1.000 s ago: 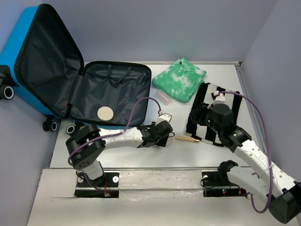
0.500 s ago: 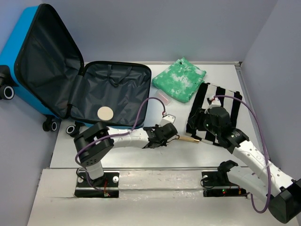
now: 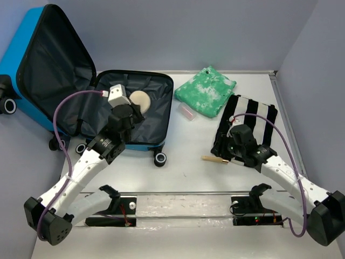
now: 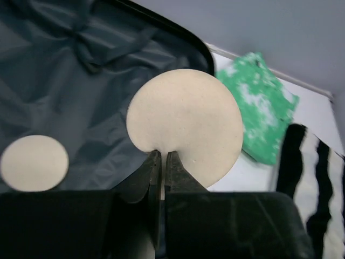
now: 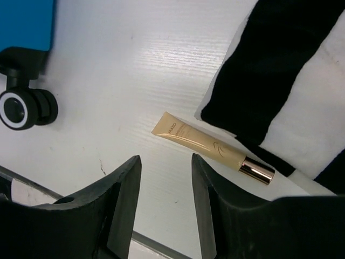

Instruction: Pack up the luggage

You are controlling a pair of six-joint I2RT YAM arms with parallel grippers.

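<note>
Blue luggage (image 3: 19, 54), cut off at the left edge, lies open under your left gripper (image 4: 160, 155), clamped on a beige disc (image 4: 186, 121); your right gripper (image 5: 166, 159) gapes over a gold tube (image 5: 210, 148) apart from it.

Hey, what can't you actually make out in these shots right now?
Top view: pink item too small to identify; luggage cut by left edge.
Top view: left arm hides the lying disc.
Right wrist view: tube lettering too small to read.

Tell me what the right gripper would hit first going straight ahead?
Probably the gold cosmetic tube lying on the table just ahead of the open right gripper; depth is unclear.
</note>
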